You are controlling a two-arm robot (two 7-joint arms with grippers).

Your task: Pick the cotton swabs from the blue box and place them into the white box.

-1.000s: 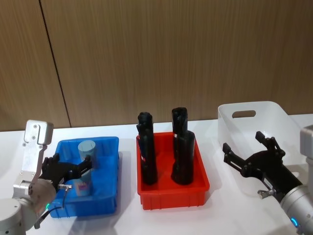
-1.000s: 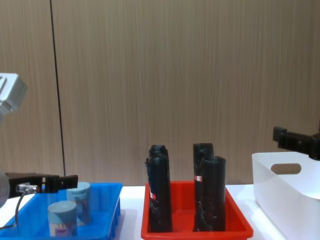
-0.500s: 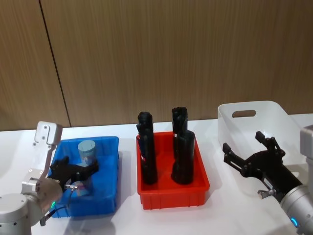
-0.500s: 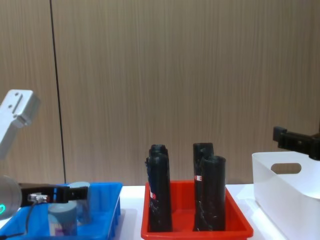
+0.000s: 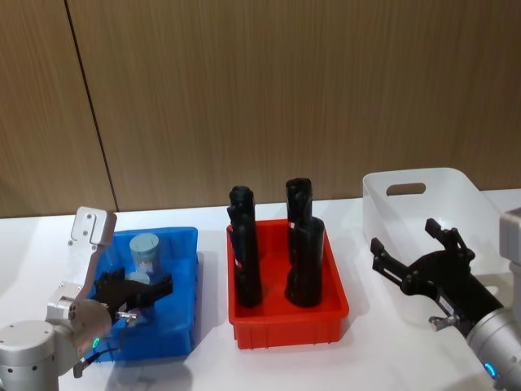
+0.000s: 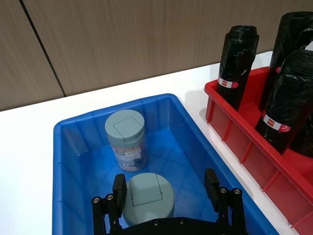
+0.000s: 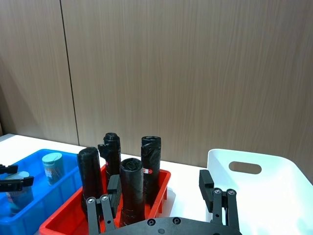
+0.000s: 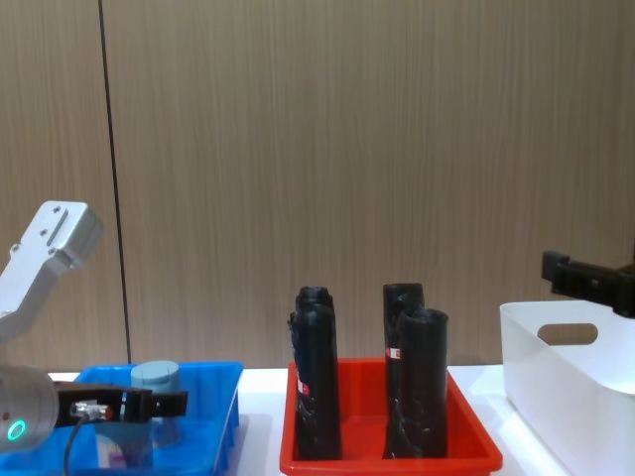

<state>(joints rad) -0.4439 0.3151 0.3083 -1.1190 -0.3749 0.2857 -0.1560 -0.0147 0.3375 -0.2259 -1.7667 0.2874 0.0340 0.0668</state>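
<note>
The left gripper (image 6: 165, 180) has dropped noticeably in the last second. It was up around the lid of the near jar (image 6: 148, 196) of cotton swabs, and now it sits low inside the blue box (image 5: 181, 237), with the wrist swung in further to the right. Its fingers (image 6: 119, 187) are spread wide with the jar standing between them, closer to one finger than the other. There is clear daylight on the wide side, so nothing is gripped yet. The far jar (image 5: 146, 252) stands untouched just behind it, toward the back wall of the box.

Over on the right nothing has shifted. The right gripper (image 5: 403, 235) hangs with its fingers apart and empty, just in front of the white box (image 5: 423, 174). The red tray (image 5: 326, 313) of black cylinders (image 5: 245, 261) sits between the two boxes as before.

To my eye the gripper still has some moving to do before the closing squeeze. Both jars are in the blue box, so the task has hardly begun. The off-centre jar may get nudged sideways as the fingers meet it. It is upright and light, so it could tip or slide against the far jar.
</note>
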